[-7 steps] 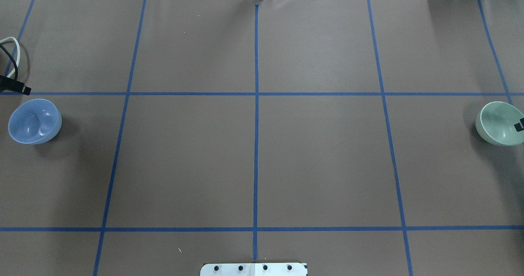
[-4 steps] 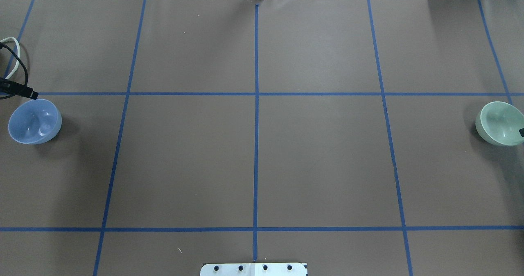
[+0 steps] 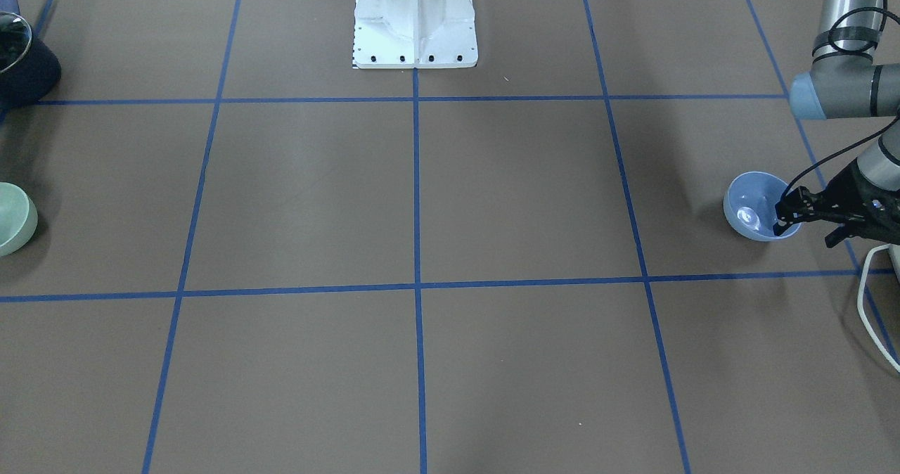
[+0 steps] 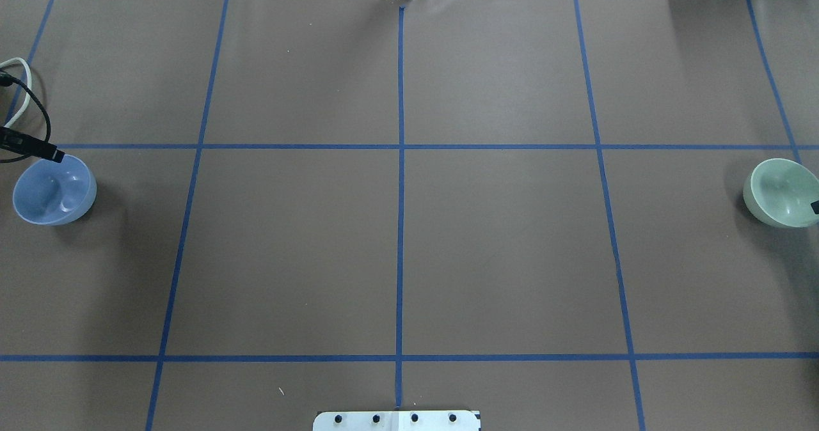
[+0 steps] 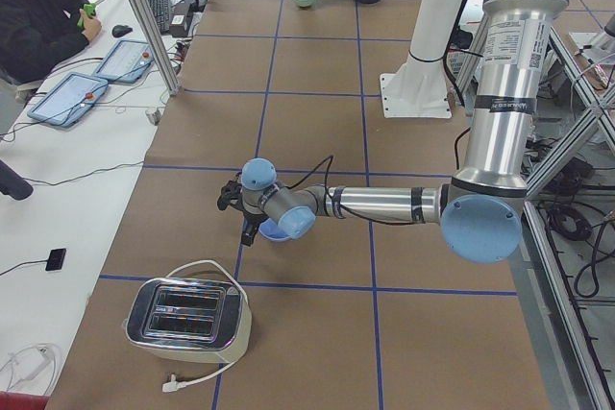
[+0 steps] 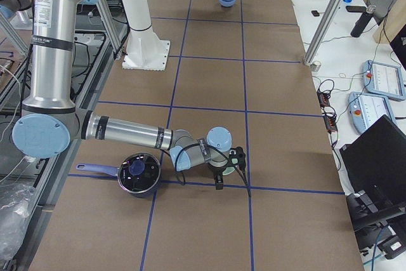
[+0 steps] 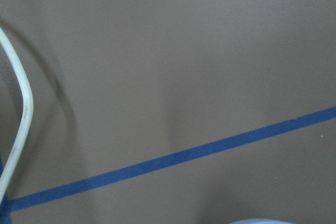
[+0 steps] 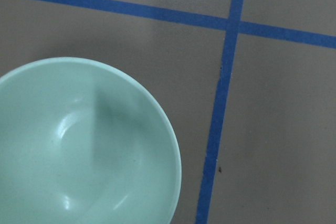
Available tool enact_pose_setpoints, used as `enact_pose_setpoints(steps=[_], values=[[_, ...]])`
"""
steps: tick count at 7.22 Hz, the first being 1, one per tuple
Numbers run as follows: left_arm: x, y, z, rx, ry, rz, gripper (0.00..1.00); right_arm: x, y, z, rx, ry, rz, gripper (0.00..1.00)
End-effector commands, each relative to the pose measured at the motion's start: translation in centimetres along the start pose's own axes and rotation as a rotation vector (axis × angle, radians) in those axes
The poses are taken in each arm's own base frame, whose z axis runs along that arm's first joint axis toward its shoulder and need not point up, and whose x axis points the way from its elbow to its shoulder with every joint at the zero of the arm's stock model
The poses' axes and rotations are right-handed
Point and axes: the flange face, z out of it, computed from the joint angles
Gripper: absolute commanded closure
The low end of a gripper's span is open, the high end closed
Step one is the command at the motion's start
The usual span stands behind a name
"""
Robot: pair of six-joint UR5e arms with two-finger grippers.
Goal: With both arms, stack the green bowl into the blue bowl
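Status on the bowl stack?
Left gripper at rim of light periwinkle-blue round glossy bowl, right gripper at pale mint-green round glossy bowl; both open. Bowls unstacked, far apart. Dark lidded pot near green bowl.

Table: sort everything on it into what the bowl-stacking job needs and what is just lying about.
Belongs to the job:
- green bowl
- blue bowl
- left arm
- right arm

Just lying about:
- toaster
- lidded black pot
- white pedestal
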Motion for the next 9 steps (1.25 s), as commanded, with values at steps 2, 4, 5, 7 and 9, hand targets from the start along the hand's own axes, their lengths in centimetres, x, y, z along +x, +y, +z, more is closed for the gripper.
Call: enact_pose_setpoints(steps=[2, 4, 5, 7, 9], values=[[-0.8, 1.6, 0.3, -0.009, 0.0, 0.009, 0.03, -0.2, -0.4, -0.1, 0.003, 0.001, -0.001, 0.01], [-2.0, 4.5, 0.6, -0.002, 0.007, 0.01, 0.03, -0.5, -1.0, -0.3, 0.009, 0.001, -0.005, 0.01], [-2.1, 4.6, 0.7, -0.004, 0.005, 0.009, 0.03, -0.5, -1.0, -0.3, 0.009, 0.001, -0.006, 0.02], [-1.9, 4.7, 1.0, -0.01, 0.006, 0.008, 0.2, -0.6, -1.2, -0.4, 0.013, 0.0, -0.008, 0.2], [-1.4, 4.7, 1.4, -0.017, 0.009, 0.016, 0.33, -0.6, -2.4, 0.0, 0.012, 0.0, -0.008, 0.42]])
